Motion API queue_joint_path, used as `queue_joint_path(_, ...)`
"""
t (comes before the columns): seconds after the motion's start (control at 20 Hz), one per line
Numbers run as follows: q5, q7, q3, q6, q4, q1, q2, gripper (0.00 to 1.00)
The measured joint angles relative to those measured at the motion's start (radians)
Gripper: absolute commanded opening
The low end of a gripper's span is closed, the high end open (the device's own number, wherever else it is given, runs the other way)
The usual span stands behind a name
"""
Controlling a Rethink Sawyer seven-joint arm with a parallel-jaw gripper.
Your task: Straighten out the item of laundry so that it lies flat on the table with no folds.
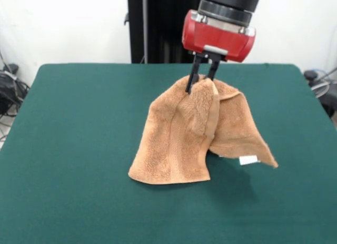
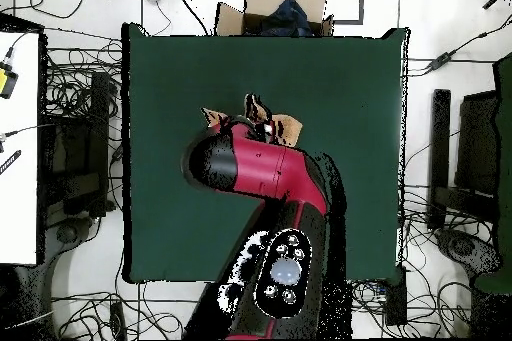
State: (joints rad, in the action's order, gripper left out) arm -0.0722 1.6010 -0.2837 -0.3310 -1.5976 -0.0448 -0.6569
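Observation:
The item of laundry [image 1: 179, 139] is an orange-tan terry towel, hanging in a peaked tent shape from its top fold. Its lower right corner hangs above the table [image 1: 79, 128], and a small white tag [image 1: 248, 160] shows at that corner. My gripper [image 1: 202, 81] is shut on the towel's top, holding it lifted above the green surface. In the overhead view the red arm [image 2: 260, 172] covers most of the towel [image 2: 262, 117]; only tan scraps show past it, and the gripper's fingers are hidden there.
A cardboard box [image 2: 275, 7] sits beyond the table's top edge in the overhead view. Cables and black equipment [image 2: 80, 147] lie on the floor around the table. Green surface [image 2: 170, 77] extends on all sides of the towel.

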Motion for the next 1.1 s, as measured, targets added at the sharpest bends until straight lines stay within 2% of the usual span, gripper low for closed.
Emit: queue_joint_path(1.1,0.0,0.0,0.0,0.043,0.0,0.0,0.081,0.0)
